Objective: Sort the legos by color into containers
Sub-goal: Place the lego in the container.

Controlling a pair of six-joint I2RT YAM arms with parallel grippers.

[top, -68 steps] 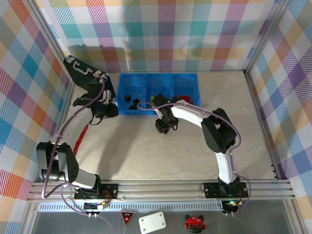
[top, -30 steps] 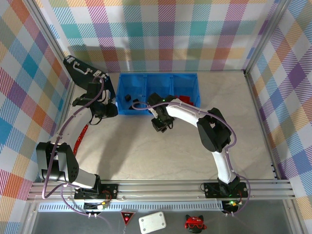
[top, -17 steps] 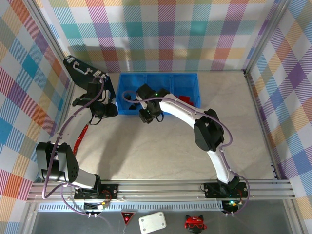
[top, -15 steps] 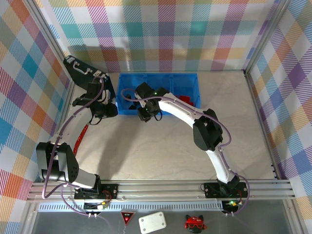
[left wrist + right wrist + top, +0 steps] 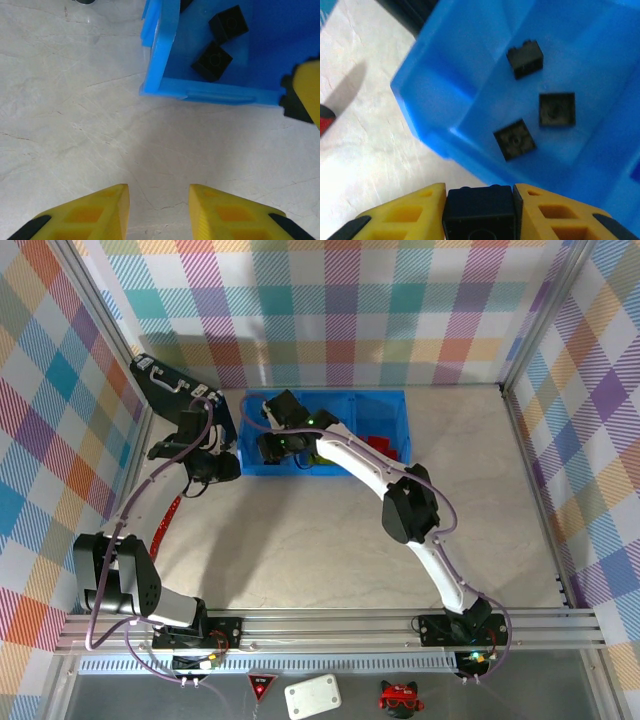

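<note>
My right gripper hangs over the near edge of the left blue bin, shut on a small black lego. Below it, three black legos lie on that bin's floor. Red legos lie in the right bin. My left gripper is open over bare table just outside the bin's near left corner, with nothing between its yellow fingers. Two black legos show past that corner, and the right gripper's yellow finger is at the view's right edge.
A black briefcase with metal latches stands against the left wall, beside the bins. A thin red strip lies on the table along the left side. The marble table stretches in front of the bins.
My right gripper has swung left and away from me, from the table in front of the middle bin to above the left bin, carrying the black lego. The left arm has stayed still.
</note>
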